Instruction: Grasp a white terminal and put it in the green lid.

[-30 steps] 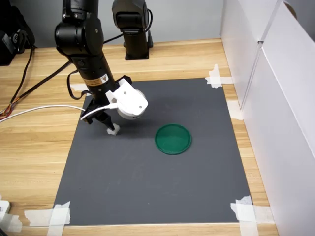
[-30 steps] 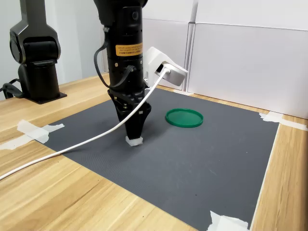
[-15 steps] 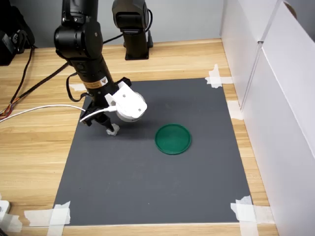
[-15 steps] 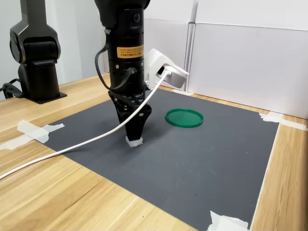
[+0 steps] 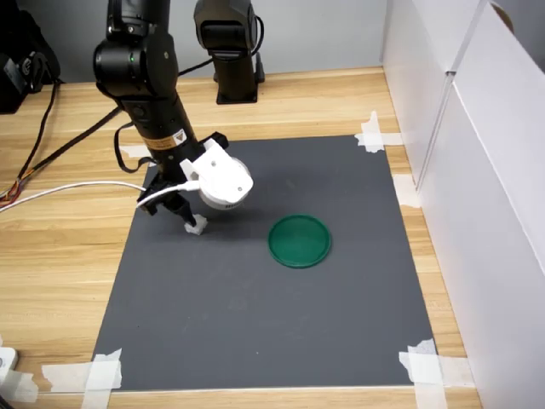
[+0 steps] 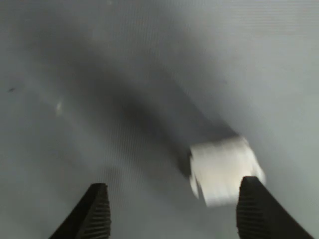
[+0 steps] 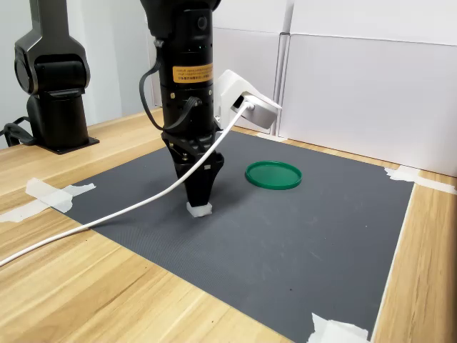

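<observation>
A small white terminal lies on the dark grey mat, at the first exterior view's left of the green lid. My gripper points straight down with its tips just over the terminal. In the wrist view the gripper is open, and the blurred terminal sits close to one finger, well away from the other. In the second exterior view the terminal rests right under the gripper, and the lid lies flat farther back, holding nothing.
The grey mat is taped at its corners to a wooden table. A white cable trails off the arm across the wood. White panels wall in the first exterior view's right. A black stand is at the back.
The arm has shifted only slightly above the terminal. The terminal and the lid stay where they were.
</observation>
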You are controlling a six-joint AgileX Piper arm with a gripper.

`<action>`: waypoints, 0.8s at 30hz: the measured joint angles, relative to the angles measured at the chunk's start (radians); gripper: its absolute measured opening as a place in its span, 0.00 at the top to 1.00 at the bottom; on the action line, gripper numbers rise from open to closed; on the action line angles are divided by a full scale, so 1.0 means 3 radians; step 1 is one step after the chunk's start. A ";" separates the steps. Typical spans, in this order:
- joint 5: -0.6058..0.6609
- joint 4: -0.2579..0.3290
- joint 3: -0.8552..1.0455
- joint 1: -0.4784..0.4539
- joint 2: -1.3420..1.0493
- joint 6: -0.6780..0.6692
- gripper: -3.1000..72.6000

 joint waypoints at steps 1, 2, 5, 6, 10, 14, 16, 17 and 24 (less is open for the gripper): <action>0.0024 0.0000 0.0000 0.0000 -0.0051 0.0000 0.14; 0.0053 0.0000 0.0000 0.0000 -0.0102 0.0003 0.14; 0.0136 0.0000 0.0000 0.0000 -0.0235 0.0003 0.14; 0.0166 0.0000 0.0000 0.0000 -0.0279 0.0003 0.14; 0.0260 0.0000 -0.0021 0.0000 -0.0404 0.0021 0.14; 0.0347 0.0000 -0.0218 0.0000 -0.0410 0.0121 0.14; 0.0369 0.0002 -0.0346 0.0000 -0.0410 0.0152 0.14; 0.0377 0.0007 -0.0398 0.0000 -0.0410 0.0156 0.14; 0.0411 0.0011 -0.0488 0.0000 -0.0373 0.0162 0.14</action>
